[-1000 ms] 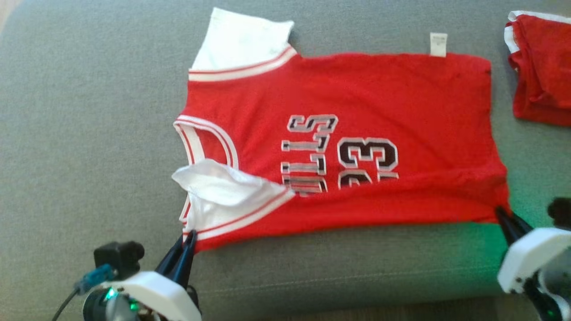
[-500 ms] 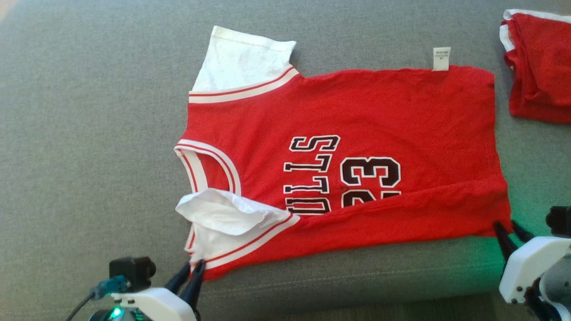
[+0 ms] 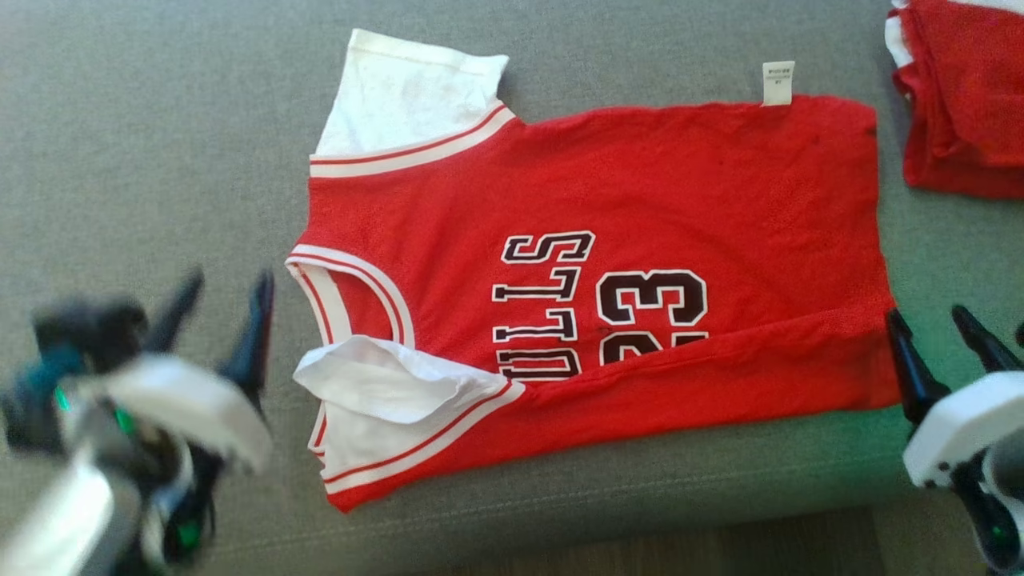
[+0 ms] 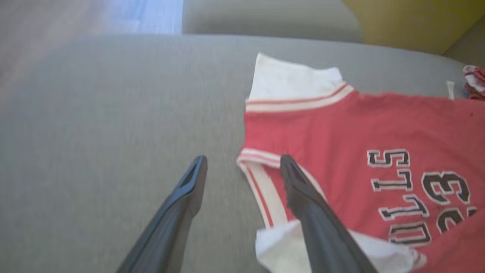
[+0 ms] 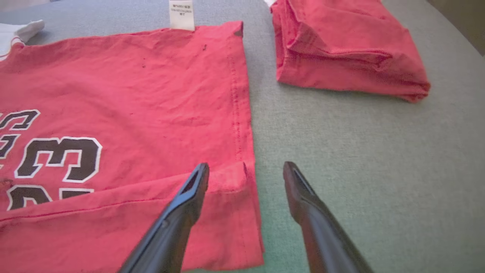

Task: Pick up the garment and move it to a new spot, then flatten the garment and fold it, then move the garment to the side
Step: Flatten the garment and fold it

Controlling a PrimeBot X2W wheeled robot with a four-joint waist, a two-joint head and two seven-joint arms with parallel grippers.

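Item: red garment [image 3: 640, 184], white sleeves, black lettering and "23". It lay spread flat on the grey cushion [image 3: 144, 120], collar toward the left, near long edge turned up over part of the print, near sleeve crumpled onto the chest.
Left gripper [image 3: 228, 284]: fingers spread wide, empty, just beside the collar.
Right gripper [image 3: 926, 316]: fingers spread wide, empty, at the near hem corner.
Second red garment [image 3: 960, 104]: folded, lay apart beyond the hem.

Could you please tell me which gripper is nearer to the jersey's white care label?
Right. The right gripper stands open at the hem end of the jersey, the same end as the care label. The left gripper is open beyond the collar, at the opposite end.
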